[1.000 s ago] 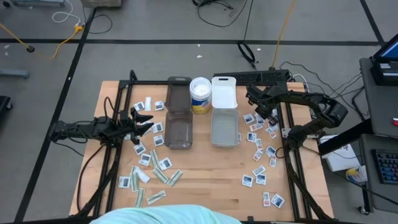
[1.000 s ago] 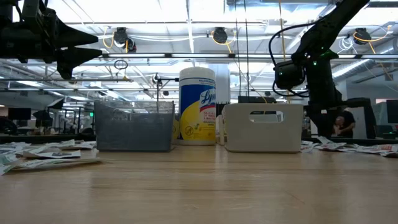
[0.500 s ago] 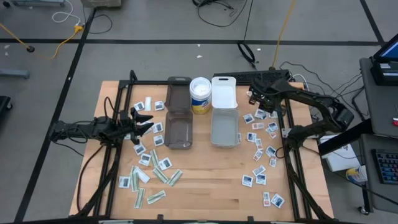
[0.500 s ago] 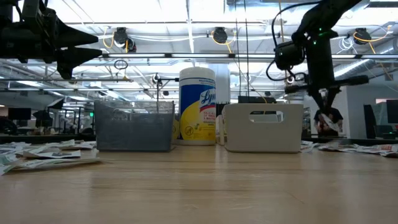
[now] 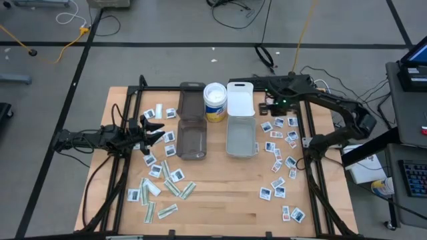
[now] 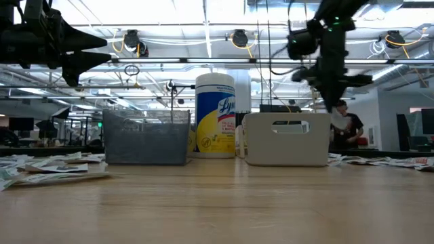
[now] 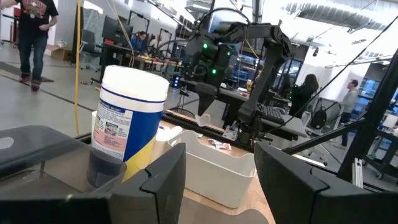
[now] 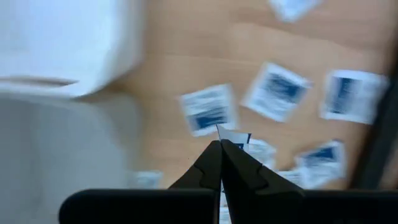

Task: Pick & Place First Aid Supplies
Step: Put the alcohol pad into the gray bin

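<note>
Small white packets with blue print lie scattered on the table to the right of the white bin [image 5: 280, 157]. More of them, with pale green strips, lie to the left of the smoky bin [image 5: 160, 173]. My right gripper [image 5: 268, 109] is up in the air beside the white bin's [image 5: 241, 138] far right corner, shut on one white packet [image 6: 337, 120]. My left gripper [image 5: 157, 129] hangs open above the table, left of the smoky bin [image 5: 192, 141], and touches nothing. My right gripper pinches one white packet at its edge [image 8: 231, 135] between the two fingertips [image 8: 214, 155]. The fingers come from above, pointing down. The packet is lifted clear of the table and hangs below the fingers [image 6: 337, 120].
A yellow-and-white wipes canister [image 5: 215, 101] stands at the far side between the two bins' lids [image 5: 192, 100] [image 5: 240, 99]. The black frame rails [image 5: 308, 143] run along the table's left and right sides. People show in the room beyond the table [image 6: 347, 129].
My right gripper has risen from the packets right of the white bin with one packet in its shut fingers. It has moved toward the table's left and far edge, up to the white bin's far right corner. The packet is now lifted clear.
</note>
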You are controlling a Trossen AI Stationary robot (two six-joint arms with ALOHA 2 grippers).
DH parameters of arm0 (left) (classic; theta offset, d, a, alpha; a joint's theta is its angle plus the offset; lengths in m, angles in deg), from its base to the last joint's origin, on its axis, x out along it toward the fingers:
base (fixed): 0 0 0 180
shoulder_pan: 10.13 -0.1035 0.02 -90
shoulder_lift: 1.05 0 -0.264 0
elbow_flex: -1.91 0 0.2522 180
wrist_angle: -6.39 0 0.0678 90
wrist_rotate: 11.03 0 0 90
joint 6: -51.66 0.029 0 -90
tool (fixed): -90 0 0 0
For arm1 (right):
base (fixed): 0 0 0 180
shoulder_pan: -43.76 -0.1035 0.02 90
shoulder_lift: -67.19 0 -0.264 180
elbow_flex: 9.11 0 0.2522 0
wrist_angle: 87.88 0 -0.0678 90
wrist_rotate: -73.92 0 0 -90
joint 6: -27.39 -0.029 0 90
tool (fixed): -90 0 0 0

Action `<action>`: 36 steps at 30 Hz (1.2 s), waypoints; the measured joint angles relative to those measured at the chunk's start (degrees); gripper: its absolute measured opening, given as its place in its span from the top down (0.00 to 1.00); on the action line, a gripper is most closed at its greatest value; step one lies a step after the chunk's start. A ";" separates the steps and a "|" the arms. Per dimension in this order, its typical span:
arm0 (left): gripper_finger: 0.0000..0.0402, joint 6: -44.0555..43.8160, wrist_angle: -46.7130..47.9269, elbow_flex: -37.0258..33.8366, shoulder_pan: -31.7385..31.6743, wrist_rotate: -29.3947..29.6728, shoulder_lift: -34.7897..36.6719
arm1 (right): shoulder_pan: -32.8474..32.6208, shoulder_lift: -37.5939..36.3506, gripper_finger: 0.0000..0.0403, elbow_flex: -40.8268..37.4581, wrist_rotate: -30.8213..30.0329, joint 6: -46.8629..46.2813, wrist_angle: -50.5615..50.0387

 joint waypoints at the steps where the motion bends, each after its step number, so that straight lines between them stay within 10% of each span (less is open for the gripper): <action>1: 0.51 0.02 0.00 -0.01 0.00 -0.02 0.00 | -0.72 1.00 1.00 1.42 0.63 0.73 -0.02; 19: 0.51 0.02 0.00 0.00 0.00 -0.02 -0.01 | -16.69 16.73 1.00 25.51 6.37 4.29 -2.90; 36: 0.51 0.00 0.00 0.00 0.00 0.00 -0.01 | -27.39 17.29 1.00 8.95 4.52 4.91 14.61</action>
